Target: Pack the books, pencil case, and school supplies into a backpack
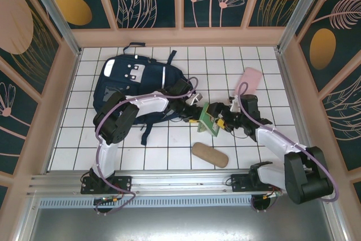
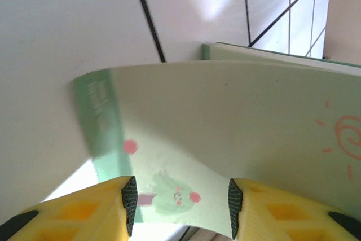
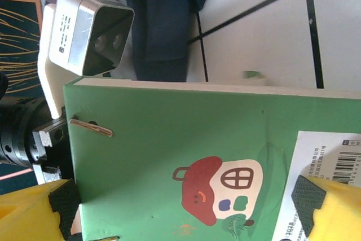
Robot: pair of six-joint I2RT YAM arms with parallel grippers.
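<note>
L gripper (image 2: 181, 198) is open at the green packet (image 3: 169, 156). The pale cover runs between the two black pads, but it isn't pinched, w/ most of the packet sticking out ahead of the jaws. R gripper (image 3: 186, 201) has its jaws wide. One pad sits at the packet's edge and the other over the barcode label, and neither looks to be pressing, so I'd say R has let go and L isn't gripping it either.

Backpack (image 1: 127, 83) lies behind and to the outer side of L's jaws, w/ the arm draped over it. Can't tell from here if the zip mouth is open.

To do this step well:
- Pull R straight back off the cover before L swings, so the pads don't snag it.
- L has no closed hold yet and the cover is bowing, so go slow w/ no sharp wrist turns.
- Lead w/ the free edge into the opening and let go only once it's well inside.

Tan case (image 1: 210, 154) is on the near side of both jaws. Pink pouch (image 1: 249, 79) is beyond R's jaws. Both are apart from the packet, so leave them for later.
</note>
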